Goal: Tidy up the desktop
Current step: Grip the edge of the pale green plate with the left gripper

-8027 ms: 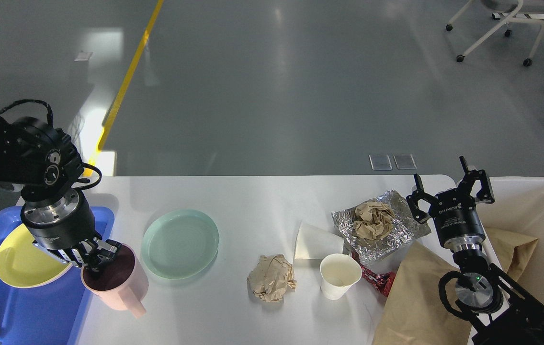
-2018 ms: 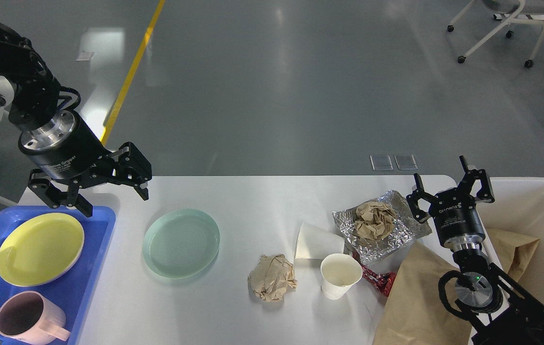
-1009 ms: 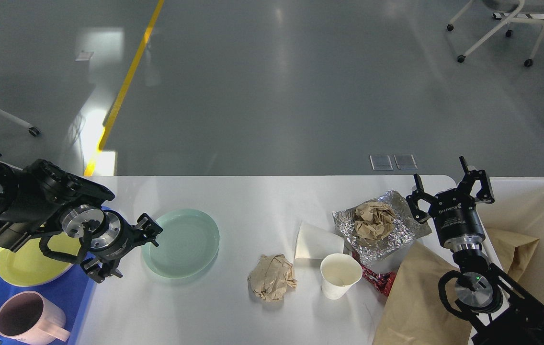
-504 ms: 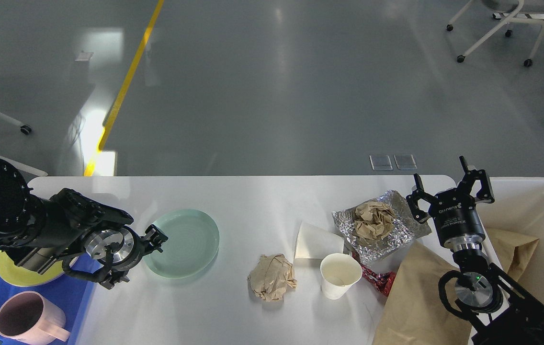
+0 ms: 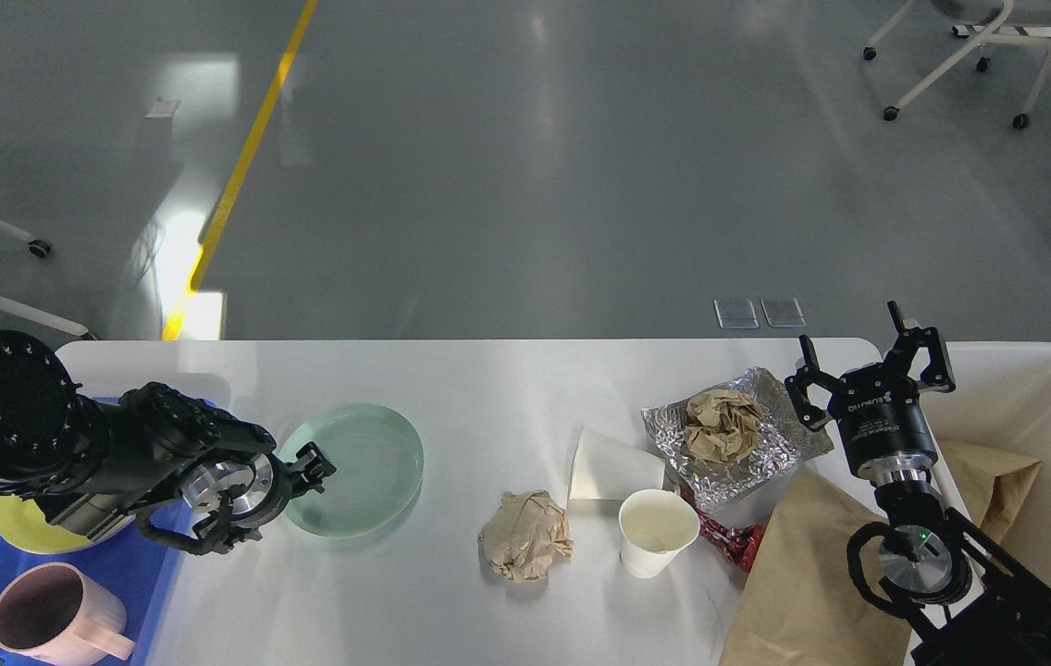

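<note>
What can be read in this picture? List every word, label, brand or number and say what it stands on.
"ROBOTIQ": white lettering on the body of the right hand, slightly tilted in this view, so read with some doubt.
Smaller white line just beside that lettering: too small to read.
Red wrapper: any print on it is too blurred to read.
No other legible text shows.

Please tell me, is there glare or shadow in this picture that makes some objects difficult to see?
Head view: soft glare whitens the desktop behind the green plate, yet the plate stays readable. Sharp focus overall. The left gripper is dark against its arm, its fingers hard to separate. The right gripper shows clearly, open.
</note>
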### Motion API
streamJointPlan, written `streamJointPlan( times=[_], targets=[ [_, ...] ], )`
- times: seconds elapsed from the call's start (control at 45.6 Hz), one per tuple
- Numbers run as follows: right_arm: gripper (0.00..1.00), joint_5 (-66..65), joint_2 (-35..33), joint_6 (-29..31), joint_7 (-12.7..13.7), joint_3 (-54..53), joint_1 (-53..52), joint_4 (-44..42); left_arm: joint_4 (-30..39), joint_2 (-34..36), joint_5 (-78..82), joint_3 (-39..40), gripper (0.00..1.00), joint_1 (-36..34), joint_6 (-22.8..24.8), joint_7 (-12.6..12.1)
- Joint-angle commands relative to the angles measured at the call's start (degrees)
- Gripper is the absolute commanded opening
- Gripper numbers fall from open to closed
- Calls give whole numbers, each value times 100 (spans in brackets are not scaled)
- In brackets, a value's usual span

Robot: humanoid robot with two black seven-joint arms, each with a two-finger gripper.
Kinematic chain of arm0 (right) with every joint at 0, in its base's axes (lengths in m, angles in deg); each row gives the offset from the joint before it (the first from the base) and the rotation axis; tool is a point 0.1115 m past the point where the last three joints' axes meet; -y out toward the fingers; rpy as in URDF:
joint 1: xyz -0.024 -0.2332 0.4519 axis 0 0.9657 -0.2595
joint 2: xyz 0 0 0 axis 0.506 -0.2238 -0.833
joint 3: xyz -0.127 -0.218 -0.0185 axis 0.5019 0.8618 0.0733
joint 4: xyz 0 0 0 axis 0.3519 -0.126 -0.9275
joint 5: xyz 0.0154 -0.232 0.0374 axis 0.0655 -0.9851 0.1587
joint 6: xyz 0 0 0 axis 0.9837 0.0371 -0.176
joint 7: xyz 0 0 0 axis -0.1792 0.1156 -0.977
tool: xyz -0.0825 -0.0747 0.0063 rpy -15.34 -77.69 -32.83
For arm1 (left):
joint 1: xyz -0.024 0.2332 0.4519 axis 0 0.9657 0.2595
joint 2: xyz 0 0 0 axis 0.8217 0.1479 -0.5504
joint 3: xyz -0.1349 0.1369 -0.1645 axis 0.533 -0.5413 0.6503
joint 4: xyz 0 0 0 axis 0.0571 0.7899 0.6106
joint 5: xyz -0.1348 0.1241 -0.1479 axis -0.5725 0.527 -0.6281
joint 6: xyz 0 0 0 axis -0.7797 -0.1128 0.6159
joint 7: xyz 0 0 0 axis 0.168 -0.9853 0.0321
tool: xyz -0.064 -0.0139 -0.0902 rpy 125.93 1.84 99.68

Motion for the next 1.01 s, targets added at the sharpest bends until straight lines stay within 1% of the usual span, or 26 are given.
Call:
streamJointPlan(
  times=[0.0, 0.132, 0.285, 0.307, 0.417, 0.526, 0.79, 0.877, 0.987],
  targets=[
    [100, 0, 0, 0, 2, 0, 0, 0, -8, -1, 30, 120, 71, 118, 3, -1],
    [100, 0, 0, 0, 2, 0, 0, 0, -113, -1, 30, 138, 62, 162, 38, -1],
    [100, 0, 0, 0, 2, 0, 0, 0, -122, 7, -14, 138, 44, 154, 64, -10],
    [100, 0, 0, 0, -7, 0, 0, 0, -114, 7, -22, 138, 43, 154, 64, -10],
    [100, 0, 0, 0, 2, 0, 0, 0, -113, 34, -49, 182, 40, 145, 73, -19],
    [100, 0, 0, 0, 2, 0, 0, 0, -113, 25, -58, 305, 35, 162, 73, -27],
    [100, 0, 0, 0, 2, 0, 0, 0, -113, 25, -110, 322, 34, 162, 73, -45],
    [100, 0, 0, 0, 2, 0, 9, 0, -113, 25, -242, 322, 30, 162, 99, -54],
    [100, 0, 0, 0, -7, 0, 0, 0, -105, 60, -339, 314, 25, 154, 240, -71]
  ],
)
